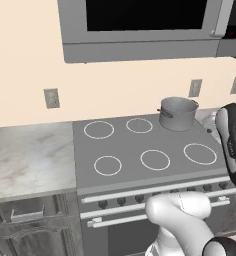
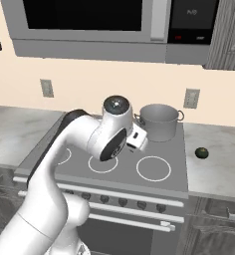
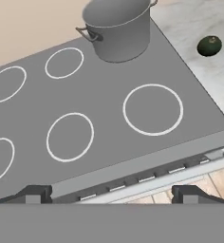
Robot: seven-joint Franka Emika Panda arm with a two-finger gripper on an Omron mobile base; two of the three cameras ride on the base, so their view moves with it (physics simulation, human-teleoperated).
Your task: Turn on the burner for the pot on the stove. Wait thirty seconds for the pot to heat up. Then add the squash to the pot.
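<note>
we see gripper [image 3: 111,194] hovering over stove [image 3: 109,118] front edge, fingers spread wide, grasping nothing. pot [image 3: 117,28] on back right burner; squash [image 3: 209,46] on counter [image 3: 213,71] right of stove.

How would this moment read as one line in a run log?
claw: open, over stove front | pot: back right burner | squash: counter right of stove

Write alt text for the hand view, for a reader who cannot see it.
Looking down along the open gripper at a dark grey stove with white burner rings. A grey metal pot stands at the stove's far right corner, and a small dark green squash lies on the marble counter to its right, apart from the pot.
</note>
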